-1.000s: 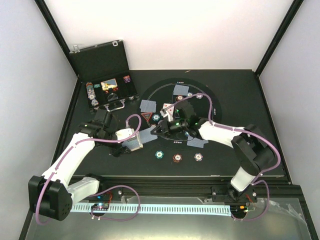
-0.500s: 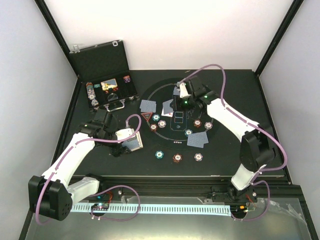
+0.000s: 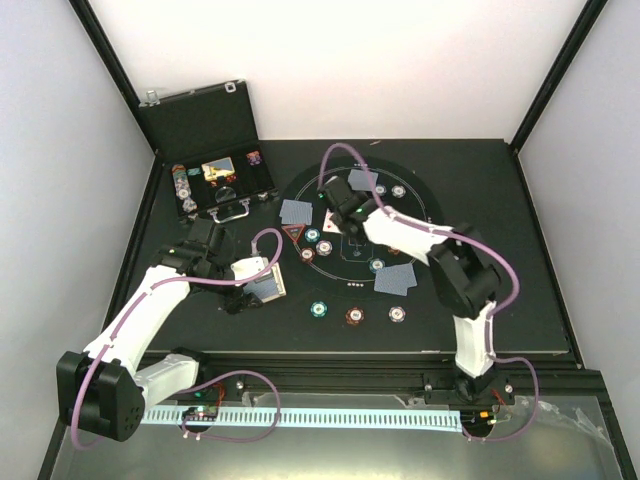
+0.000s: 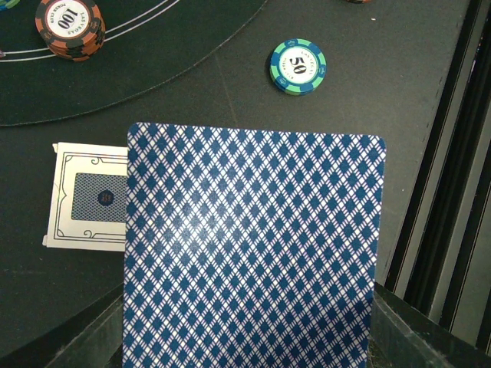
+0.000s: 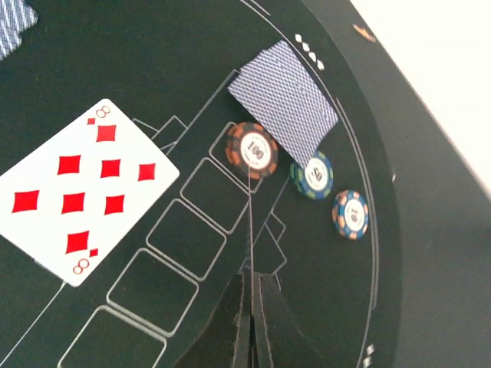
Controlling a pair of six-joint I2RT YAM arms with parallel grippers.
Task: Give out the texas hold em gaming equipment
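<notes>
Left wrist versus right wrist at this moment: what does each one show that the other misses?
Only the left wrist view shows a blue-backed card held up close and filling much of the frame, a cream card box lying partly behind it, and a green 50 chip off the mat. Only the right wrist view shows a face-up eight of diamonds, the white card outlines, and the right tool, shut on a card seen edge-on. Both show the black mat and a 100 chip; whether it is the same chip, I cannot tell.
</notes>
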